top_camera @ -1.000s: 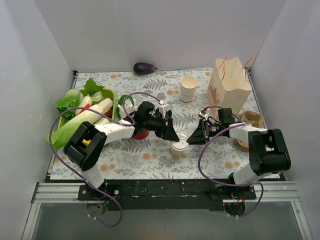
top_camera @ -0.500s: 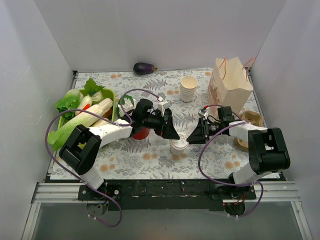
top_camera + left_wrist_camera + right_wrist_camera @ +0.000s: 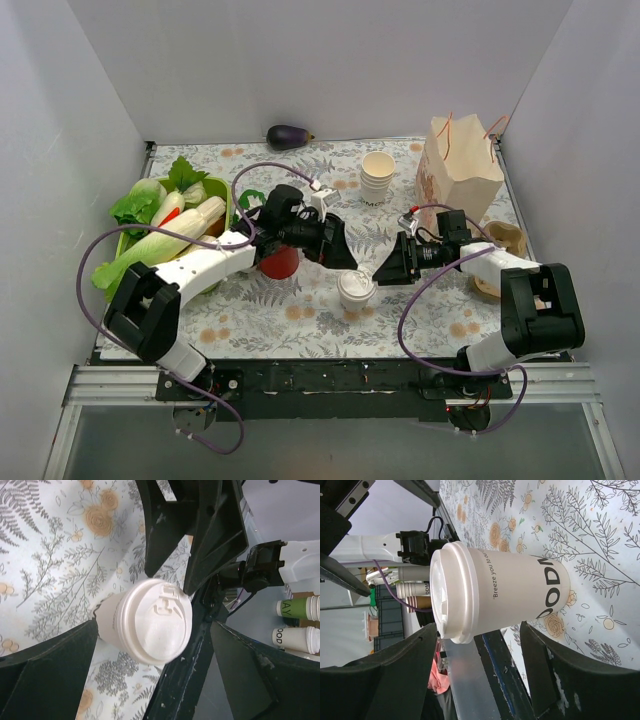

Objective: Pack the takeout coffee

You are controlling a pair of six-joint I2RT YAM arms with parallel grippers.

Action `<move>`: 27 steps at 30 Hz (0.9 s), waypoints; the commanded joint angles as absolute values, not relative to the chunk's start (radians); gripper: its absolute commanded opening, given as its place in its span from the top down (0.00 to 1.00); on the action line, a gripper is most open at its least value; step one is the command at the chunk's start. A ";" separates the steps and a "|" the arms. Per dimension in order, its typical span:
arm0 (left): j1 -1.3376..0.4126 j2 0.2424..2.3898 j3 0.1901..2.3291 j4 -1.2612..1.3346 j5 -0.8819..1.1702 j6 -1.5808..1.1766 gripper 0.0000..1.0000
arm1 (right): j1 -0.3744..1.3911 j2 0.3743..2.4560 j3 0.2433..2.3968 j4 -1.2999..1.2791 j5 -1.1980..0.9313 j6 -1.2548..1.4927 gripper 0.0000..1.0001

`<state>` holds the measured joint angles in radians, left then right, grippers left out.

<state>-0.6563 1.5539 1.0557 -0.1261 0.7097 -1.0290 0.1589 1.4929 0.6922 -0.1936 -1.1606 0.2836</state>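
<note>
The left claw (image 3: 340, 256) hangs released just left of the coffee (image 3: 356, 288). The coffee stands upright on the worktop (image 3: 250, 315), near the front edge and between both arms. The right claw (image 3: 388, 270), spread wide too, faces its side without touching it. The step in hand looks like pressing the lid onto the cup. Next, one claw should clench gently on the paper wall, lift it level and carry it to the bag (image 3: 458, 170) at far right.
</note>
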 commanded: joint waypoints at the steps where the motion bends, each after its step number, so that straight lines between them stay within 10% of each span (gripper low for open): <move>1: -0.652 1.415 1.062 -0.270 0.669 -1.000 0.04 | 0.163 1.466 0.730 -0.219 -1.158 0.258 0.24; 27: -0.660 1.399 0.732 0.158 0.681 -1.354 0.27 | 0.187 1.569 0.798 -0.249 -1.181 0.213 0.20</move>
